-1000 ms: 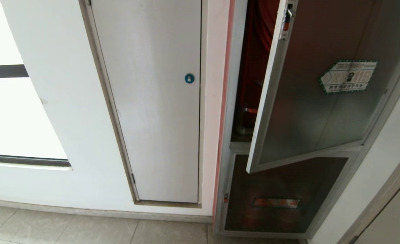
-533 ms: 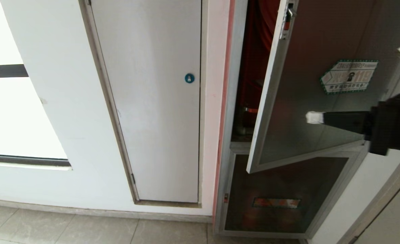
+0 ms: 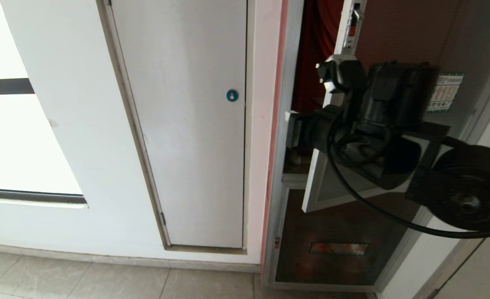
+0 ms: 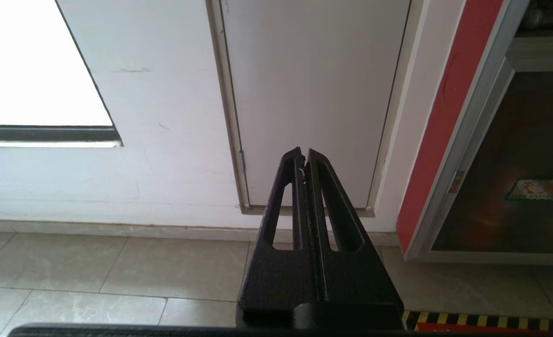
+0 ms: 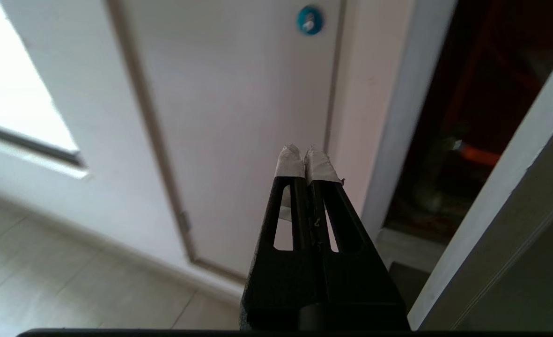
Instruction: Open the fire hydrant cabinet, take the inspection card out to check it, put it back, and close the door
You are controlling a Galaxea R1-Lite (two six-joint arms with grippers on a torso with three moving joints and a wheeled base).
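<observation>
The door [image 3: 398, 137] of the fire hydrant cabinet [image 3: 288, 137] stands half open, its free edge a long, nearly upright line. The right gripper [image 3: 291, 128] has its jaws pressed together and empty, and they sit in the gap, with this edge at about 3 o'clock of the tips. I think the next move is a push on this edge. The card is not visible. The left gripper [image 4: 304, 157], jaws also together, is parked well above the floor.

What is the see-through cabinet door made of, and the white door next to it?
The door looks like dark tinted glass in a brushed silver metal frame; it reflects faintly. The white door seems painted metal or wood, matte and smooth; hard to tell which.
</observation>
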